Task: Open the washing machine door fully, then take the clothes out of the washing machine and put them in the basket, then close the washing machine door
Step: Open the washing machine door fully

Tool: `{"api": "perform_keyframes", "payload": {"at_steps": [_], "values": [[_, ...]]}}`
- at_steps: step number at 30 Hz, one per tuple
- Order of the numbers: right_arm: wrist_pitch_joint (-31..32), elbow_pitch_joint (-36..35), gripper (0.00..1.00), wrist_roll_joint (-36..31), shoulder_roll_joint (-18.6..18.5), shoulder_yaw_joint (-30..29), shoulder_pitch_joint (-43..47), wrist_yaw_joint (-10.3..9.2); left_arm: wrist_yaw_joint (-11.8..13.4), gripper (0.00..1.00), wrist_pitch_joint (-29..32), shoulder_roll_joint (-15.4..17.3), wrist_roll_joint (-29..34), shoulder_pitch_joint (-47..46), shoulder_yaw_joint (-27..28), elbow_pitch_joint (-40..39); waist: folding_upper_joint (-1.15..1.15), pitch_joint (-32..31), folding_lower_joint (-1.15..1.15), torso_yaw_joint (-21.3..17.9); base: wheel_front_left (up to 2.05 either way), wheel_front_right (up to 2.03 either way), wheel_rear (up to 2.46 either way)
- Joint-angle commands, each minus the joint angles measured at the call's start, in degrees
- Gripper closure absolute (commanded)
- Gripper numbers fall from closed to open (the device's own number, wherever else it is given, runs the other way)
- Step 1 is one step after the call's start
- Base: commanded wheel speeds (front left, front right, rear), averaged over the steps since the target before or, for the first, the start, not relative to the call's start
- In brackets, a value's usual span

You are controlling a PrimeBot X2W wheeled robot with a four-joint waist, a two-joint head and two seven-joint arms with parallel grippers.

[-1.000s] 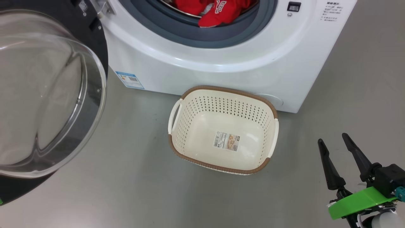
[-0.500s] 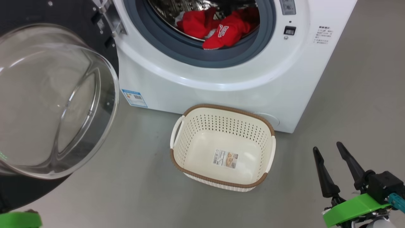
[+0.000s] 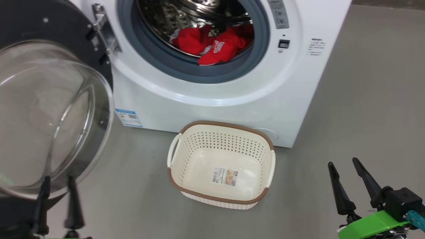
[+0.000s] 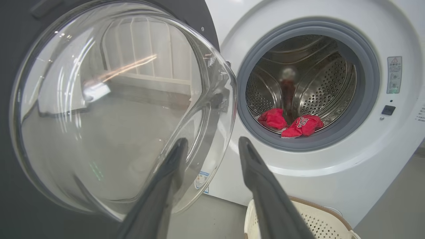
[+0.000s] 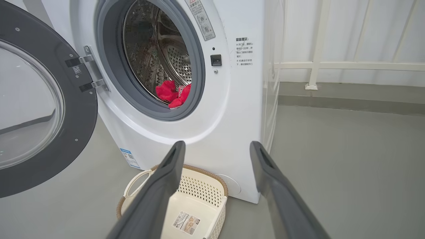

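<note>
Facing leftward, the glossy black-rimmed washing machine door (image 3: 49, 113) bulges clear glass — crumpled red clothes (image 3: 212, 46) in the perforated steel drum (image 3: 186, 13); left gripper (image 3: 58, 179), right gripper (image 3: 343, 162) parted, seemingly empty.

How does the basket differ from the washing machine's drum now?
The drum is shiny steel; the basket is cream plastic with a brown rim. The drum holds the red clothes; the basket holds only a sticker. The drum opens to the front, the basket upward. Both have perforated walls.
</note>
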Motion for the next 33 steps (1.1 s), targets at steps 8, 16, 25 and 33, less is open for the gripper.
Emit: {"api": "perform_keyframes", "payload": {"at_steps": [8,16,25,33], "values": [[-0.52,-2.27,0.00,0.71,-0.48,-0.95,0.07,0.28,-0.30,0.00,-0.28,1.71,-0.82,0.59,-3.96,-3.05,0.00,0.04,0.00,-5.19,0.00,0.00,0.00],[-0.52,-2.72,0.00,0.85,-0.23,-2.59,0.66,0.28,-0.30,0.00,-0.28,3.56,-3.16,1.21,-10.03,-4.34,0.00,0.36,0.00,-8.95,0.00,0.00,0.00],[-0.52,-3.36,0.00,0.97,-0.23,-4.00,0.26,0.28,-0.31,0.00,-0.28,4.31,-4.16,0.83,-12.21,-5.08,0.00,1.37,0.00,-12.90,0.00,0.00,0.00],[-0.52,-3.90,0.00,1.22,0.14,-5.55,0.68,0.28,-0.31,0.00,-0.28,4.37,-4.24,-0.34,-12.99,-4.76,0.00,1.71,0.00,-14.61,0.00,0.00,0.00]]}}
